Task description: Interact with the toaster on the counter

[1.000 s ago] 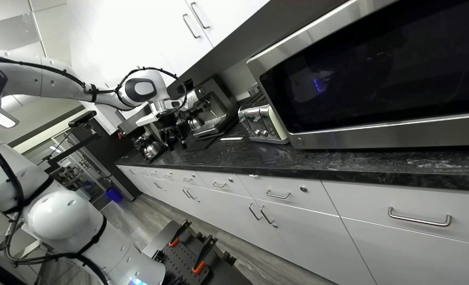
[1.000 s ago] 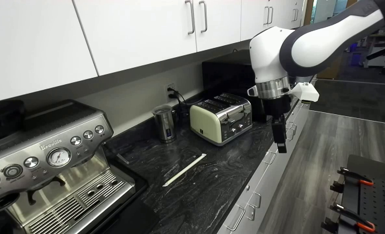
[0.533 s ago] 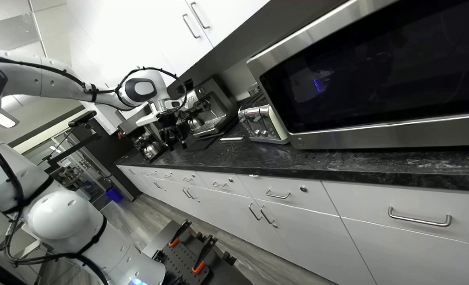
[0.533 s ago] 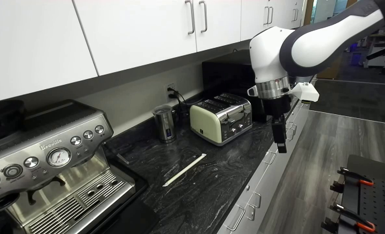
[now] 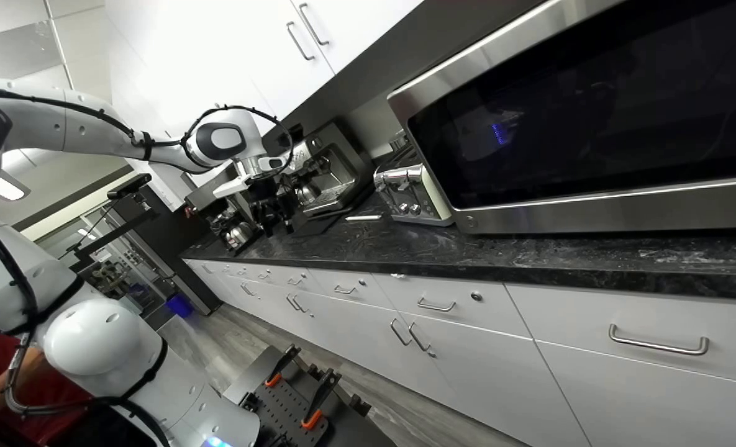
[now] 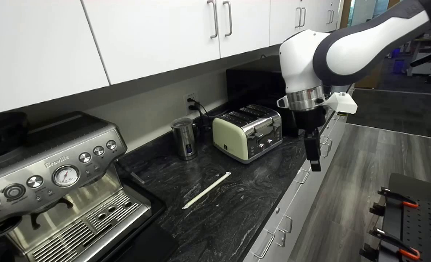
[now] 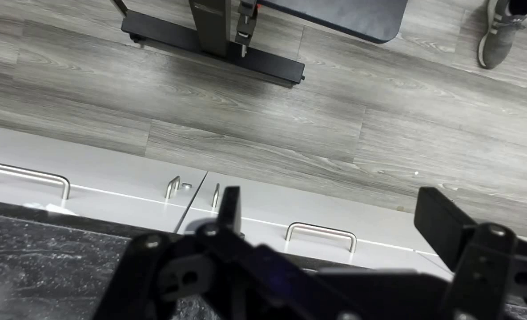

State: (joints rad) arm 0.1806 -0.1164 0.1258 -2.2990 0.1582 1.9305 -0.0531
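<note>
Kitchen, dark counter (image 6: 262, 178), stainless microwave (image 5: 591, 118), 1 toaster (image 6: 247, 133), Breville espresso machine (image 6: 67, 176), white cabinets (image 6: 160, 34) overhead

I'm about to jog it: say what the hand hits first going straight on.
Probably the floor: the hand points down, seemingly clear of the counter, though depth is hard to judge and the counter's edge or a drawer handle could catch it.

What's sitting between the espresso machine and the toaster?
Not bare: an exterior view shows an upright steel jug and a pale, thin stick lying on the counter there.
</note>
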